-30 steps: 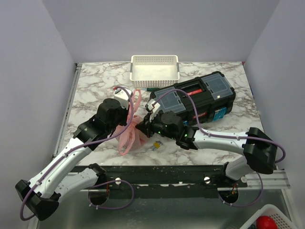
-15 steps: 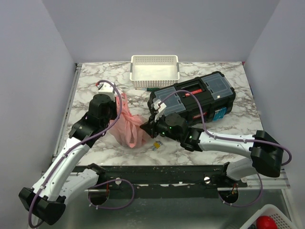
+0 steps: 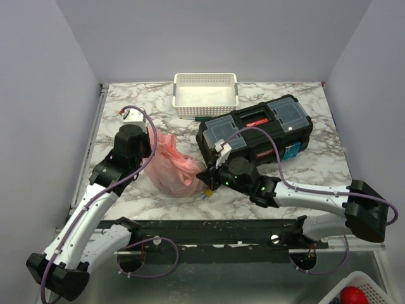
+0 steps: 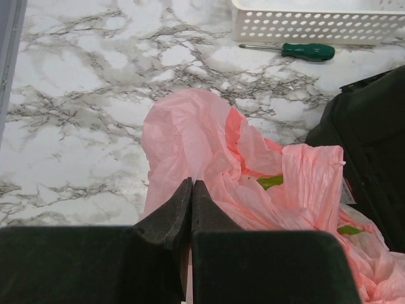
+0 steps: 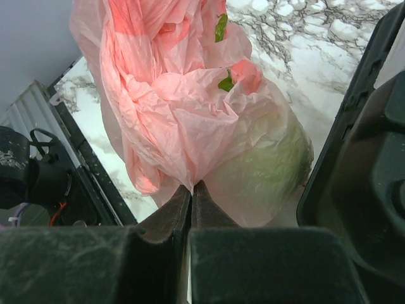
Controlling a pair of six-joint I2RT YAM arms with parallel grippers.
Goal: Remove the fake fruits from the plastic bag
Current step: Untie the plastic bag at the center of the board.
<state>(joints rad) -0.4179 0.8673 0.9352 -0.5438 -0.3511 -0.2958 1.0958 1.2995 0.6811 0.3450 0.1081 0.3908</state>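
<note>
The pink plastic bag (image 3: 172, 166) hangs crumpled over the marble table between the two arms. My left gripper (image 3: 154, 147) is shut on the bag's left edge; in the left wrist view the bag (image 4: 209, 145) bunches right at my closed tips (image 4: 192, 183). My right gripper (image 3: 205, 179) is shut on the bag's right lower edge; its tips (image 5: 192, 185) pinch the film (image 5: 171, 107). A green fruit (image 5: 269, 161) shows through the film there. Small green marks show on the bag (image 4: 271, 182). The other fruits are hidden inside.
A black toolbox (image 3: 256, 132) stands right of the bag, close to my right arm. A white perforated basket (image 3: 206, 89) sits at the back. A green-handled screwdriver (image 4: 308, 51) lies in front of it. A small yellow clip (image 3: 207, 194) lies by the bag.
Both grippers moved apart, the left to the left and back, the right toward the front right. The bag went from a bunched bundle to a wider one, still held up between the grippers.
</note>
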